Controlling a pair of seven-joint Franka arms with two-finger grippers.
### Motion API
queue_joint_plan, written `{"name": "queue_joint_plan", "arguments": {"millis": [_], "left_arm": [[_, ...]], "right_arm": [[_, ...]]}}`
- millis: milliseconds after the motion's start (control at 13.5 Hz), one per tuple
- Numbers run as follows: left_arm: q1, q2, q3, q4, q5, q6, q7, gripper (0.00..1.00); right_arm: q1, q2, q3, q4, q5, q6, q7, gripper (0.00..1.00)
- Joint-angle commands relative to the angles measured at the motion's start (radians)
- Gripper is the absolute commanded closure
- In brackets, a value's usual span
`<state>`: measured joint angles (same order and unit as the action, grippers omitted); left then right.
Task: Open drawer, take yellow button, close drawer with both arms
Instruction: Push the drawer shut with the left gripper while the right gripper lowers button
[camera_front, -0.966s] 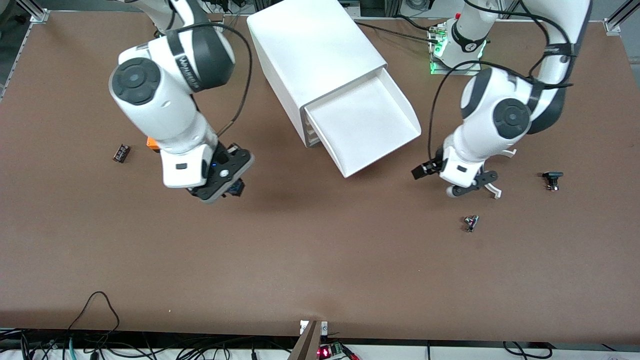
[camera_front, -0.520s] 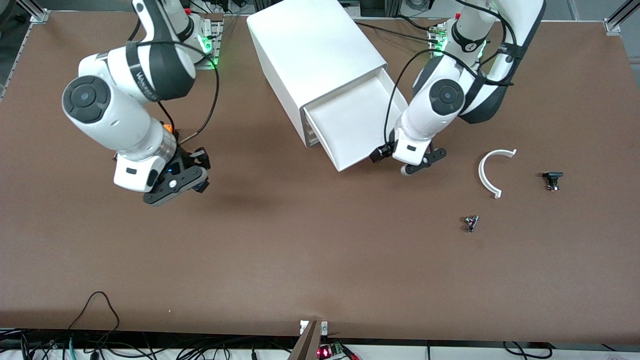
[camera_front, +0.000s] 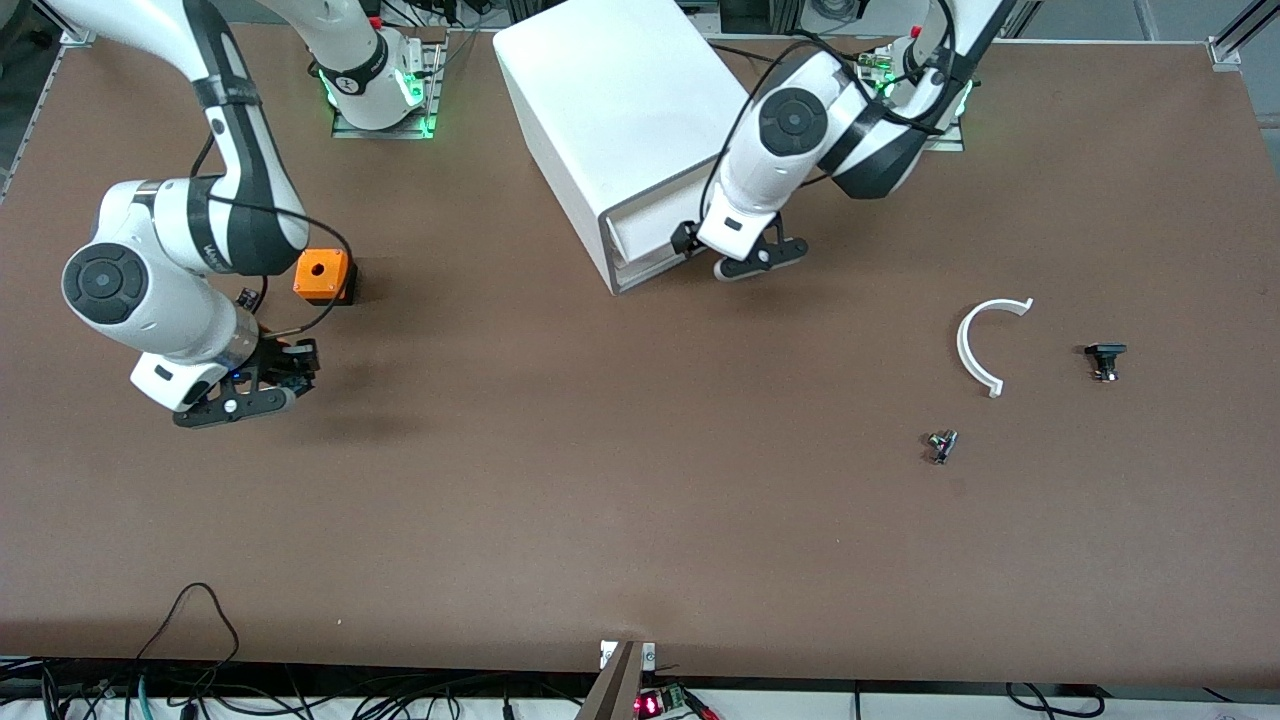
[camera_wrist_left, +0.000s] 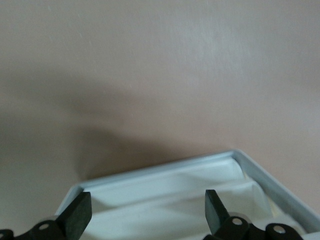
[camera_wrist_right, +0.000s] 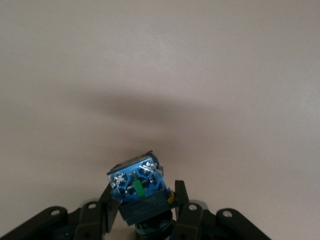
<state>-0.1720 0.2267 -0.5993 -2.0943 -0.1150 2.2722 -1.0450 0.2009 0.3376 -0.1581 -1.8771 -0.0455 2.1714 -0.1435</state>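
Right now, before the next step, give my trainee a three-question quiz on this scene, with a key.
1. True or false: the drawer stands pulled far out of the cabinet.
2. What does the right gripper hold?
A. the orange cube
B. the button
C. the white curved piece
3. Which gripper is at the drawer front, and how are its fingers set?

Key:
1. False; it is almost fully in.
2. B.
3. The left gripper, fingers open.
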Motion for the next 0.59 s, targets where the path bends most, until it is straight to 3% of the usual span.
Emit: {"name": "queue_joint_plan", "arguments": {"millis": [0,297,520], "left_arm": [[0.008,-0.033,-0.049,-0.030,-0.029,-0.002,-0.030,0.00],[0.009,-0.038,-0.077,-0.030,-0.075,-0.002,-0.041,0.00],[0.022,-0.046,-0.073,-0.026,-0.074,0.000,-0.017,0.00]], "right_arm": [[-0.076,-0.022,0.023,-0.146,-0.014,0.170,-0.047,0.70],[-0.126,-0.002,0.023,-0.314,-0.005,0.426,-0.041,0.70],[-0.161,0.052,0.025,-0.349,-0.004,0.524,-0.033,0.66]]}}
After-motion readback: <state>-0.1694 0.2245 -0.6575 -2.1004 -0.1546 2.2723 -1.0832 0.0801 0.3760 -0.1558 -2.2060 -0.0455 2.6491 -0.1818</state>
